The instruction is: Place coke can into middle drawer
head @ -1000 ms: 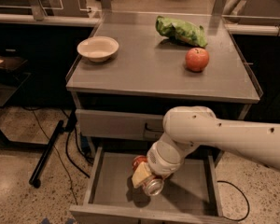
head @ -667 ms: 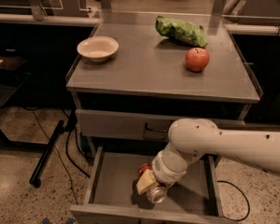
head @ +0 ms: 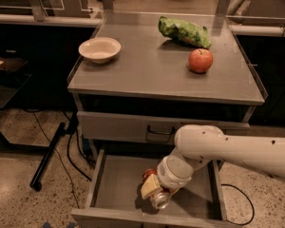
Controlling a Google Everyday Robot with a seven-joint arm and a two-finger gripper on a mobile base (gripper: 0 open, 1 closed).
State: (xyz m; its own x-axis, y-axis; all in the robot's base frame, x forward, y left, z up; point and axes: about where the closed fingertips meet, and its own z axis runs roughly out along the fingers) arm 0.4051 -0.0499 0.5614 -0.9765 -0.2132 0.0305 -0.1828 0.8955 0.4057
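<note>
One gripper [head: 154,193], clamped around the cylindrical red coke can [head: 160,200]. Holds it tilted, shiny round silver end facing near, low inside the open middle drawer [head: 119,183], flat grey metal floor. On the smooth grey tabletop [head: 152,72] beyond: round cream bowl [head: 99,49] left, crinkled green bag [head: 184,31] and red apple [head: 200,61] right.

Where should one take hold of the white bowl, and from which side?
Probably its thin rim, from above, one finger inside, one outside: the bowl stands upright and open on the table. The gripper is low in the middle drawer, shut on the coke can.
</note>
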